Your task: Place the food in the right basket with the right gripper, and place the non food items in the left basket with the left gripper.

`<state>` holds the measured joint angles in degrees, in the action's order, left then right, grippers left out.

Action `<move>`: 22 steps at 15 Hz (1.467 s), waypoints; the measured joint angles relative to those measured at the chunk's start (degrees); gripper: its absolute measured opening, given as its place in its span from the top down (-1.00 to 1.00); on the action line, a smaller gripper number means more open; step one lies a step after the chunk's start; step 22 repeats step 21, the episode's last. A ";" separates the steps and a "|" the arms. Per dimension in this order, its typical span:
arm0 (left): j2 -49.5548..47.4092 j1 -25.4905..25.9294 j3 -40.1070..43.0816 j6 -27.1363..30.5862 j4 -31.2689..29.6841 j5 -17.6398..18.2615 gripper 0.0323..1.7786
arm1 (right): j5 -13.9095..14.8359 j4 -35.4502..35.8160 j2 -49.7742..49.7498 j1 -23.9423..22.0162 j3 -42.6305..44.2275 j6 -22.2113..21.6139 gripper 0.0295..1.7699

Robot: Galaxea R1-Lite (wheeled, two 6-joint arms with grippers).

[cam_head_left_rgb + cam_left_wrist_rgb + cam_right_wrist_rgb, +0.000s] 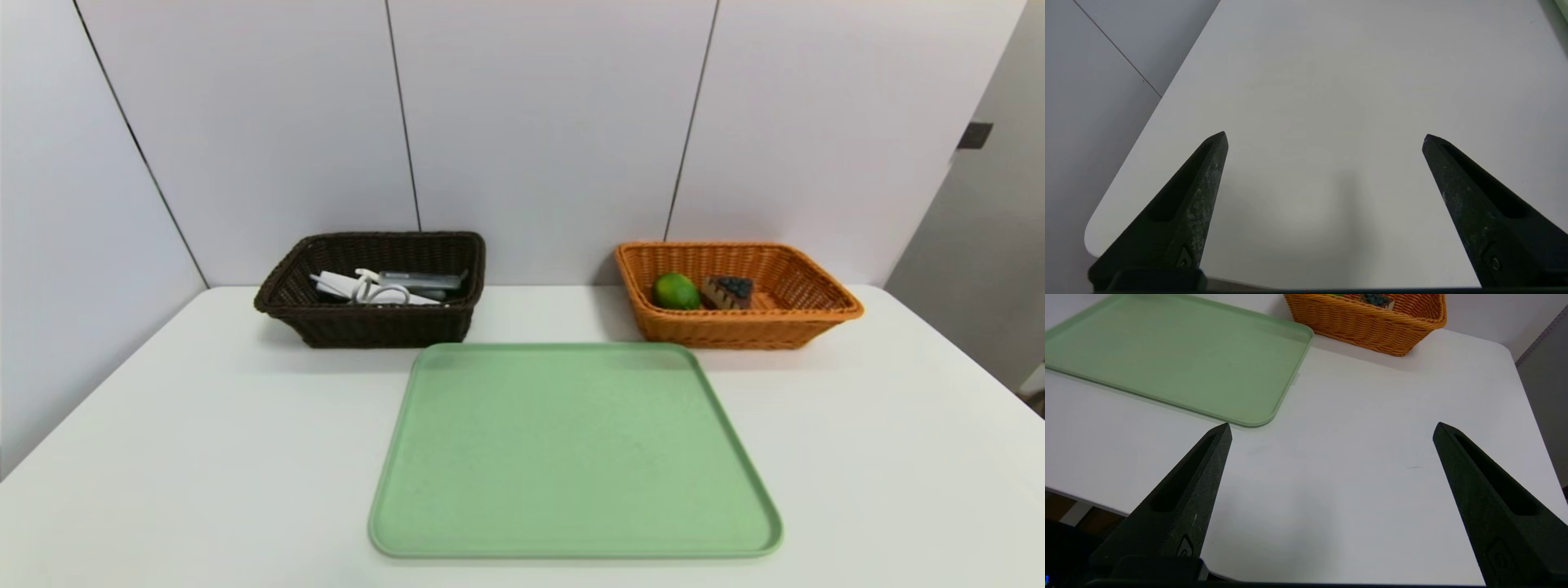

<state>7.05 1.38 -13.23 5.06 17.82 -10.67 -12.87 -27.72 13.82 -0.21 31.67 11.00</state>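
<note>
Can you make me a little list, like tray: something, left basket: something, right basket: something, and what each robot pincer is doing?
tray: green, nothing on it
left basket: dark; white cable and other non-food things
right basket: orange; lime, cake
left pincer: open, over the table, holding nothing
right pincer: open, over the table, holding nothing

Lime point(676, 291), cake slice point(727, 292) in orange basket point(751, 318)

Lower parts of dark basket's point(367, 327) contents hidden
</note>
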 joint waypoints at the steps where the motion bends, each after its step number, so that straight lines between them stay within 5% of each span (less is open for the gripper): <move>1: -0.41 -0.01 1.74 0.32 -2.95 0.09 -0.90 | 0.01 3.08 -1.48 0.05 -3.84 0.00 -0.92; 5: -4.88 -0.26 8.69 1.85 -13.36 7.91 -0.90 | 1.24 21.11 -8.62 0.13 -22.50 0.07 -0.92; 7: -6.21 -0.33 10.56 1.68 -14.24 11.65 -0.90 | 5.85 27.26 -11.41 0.11 -27.66 -0.11 -0.92; 10: -6.95 -0.37 11.72 -0.44 -14.52 11.74 -0.90 | 10.95 27.72 -13.20 0.11 -31.10 -3.19 -0.92; 13: -7.07 -0.37 12.04 -2.15 -14.93 11.48 -0.90 | 11.25 27.62 -13.75 0.11 -31.60 -6.12 -0.92; 22: -7.09 -0.41 12.24 -2.17 -15.21 11.43 -0.90 | 10.70 27.62 -13.90 0.11 -31.67 -5.07 -0.92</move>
